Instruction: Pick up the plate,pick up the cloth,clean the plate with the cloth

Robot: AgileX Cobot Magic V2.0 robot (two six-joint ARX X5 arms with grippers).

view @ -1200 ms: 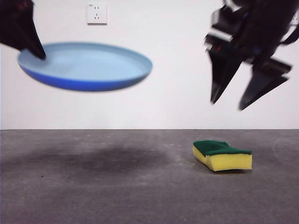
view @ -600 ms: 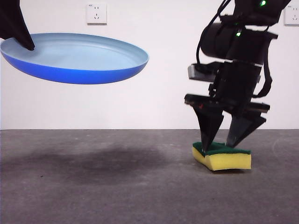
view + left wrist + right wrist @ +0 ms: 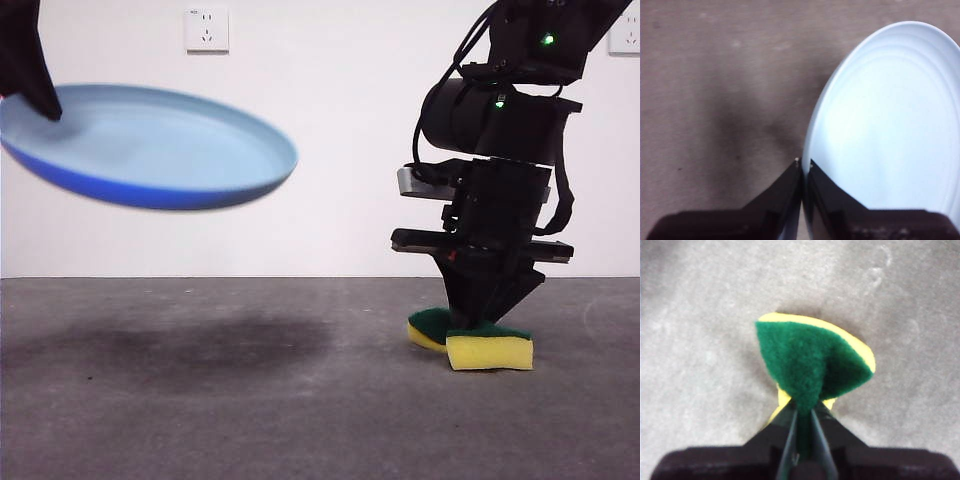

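The light-blue plate hangs tilted in the air at the upper left of the front view. My left gripper is shut on its rim; the left wrist view shows the jaws pinching the rim of the plate. The cloth, a yellow sponge with a green scouring layer, lies on the table at the right. My right gripper is down on it and shut, squeezing it so it folds; the right wrist view shows the green layer bulging out from the jaws.
The grey table runs across the front view, with the plate's shadow at the left. A white wall with a socket stands behind. A second socket sits at the upper right.
My right gripper came down from the upper right onto the sponge and shut on it, pinching it. The plate moved a little left and tilted in the left gripper.
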